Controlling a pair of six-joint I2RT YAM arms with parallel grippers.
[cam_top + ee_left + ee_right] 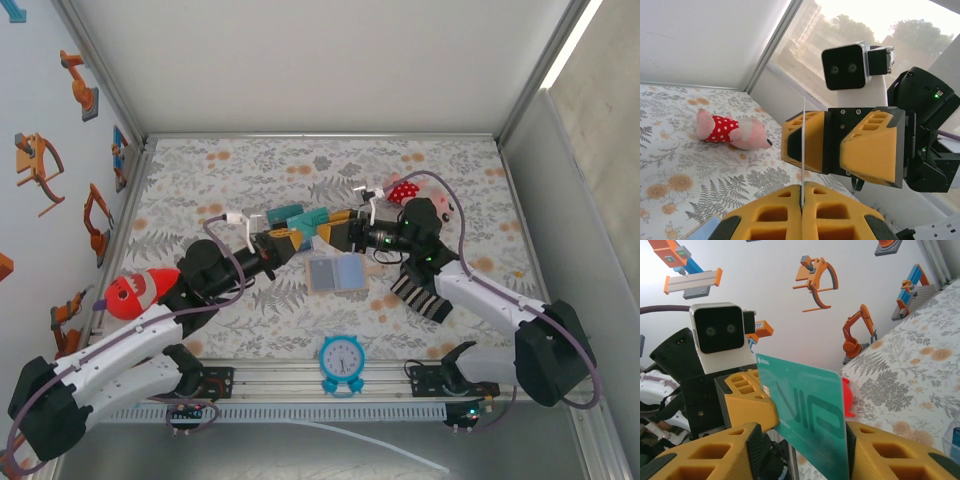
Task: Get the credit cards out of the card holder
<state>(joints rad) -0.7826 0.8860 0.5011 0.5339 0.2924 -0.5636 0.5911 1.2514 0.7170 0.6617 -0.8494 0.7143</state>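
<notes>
A teal credit card [805,405] marked "VIP" stands upright above the table. My left gripper [803,187] is shut on its lower edge, and the card [804,145] is edge-on in that view. My right gripper [802,440] faces the left one with a finger on each side of the card. Its right finger [875,450] touches the card's edge and a gap remains at its left finger [740,445]. From above, both grippers [298,232] [320,232] meet mid-table with the teal card [292,213] between them. The card holder [335,272] lies open just in front of them, pale blue inside up.
A blue clock [341,357] stands at the near edge. A black-and-white striped sock [420,297] lies under the right arm. A pink plush in a red dotted dress [730,131] lies at the back right. A red and white toy [135,292] sits at the left.
</notes>
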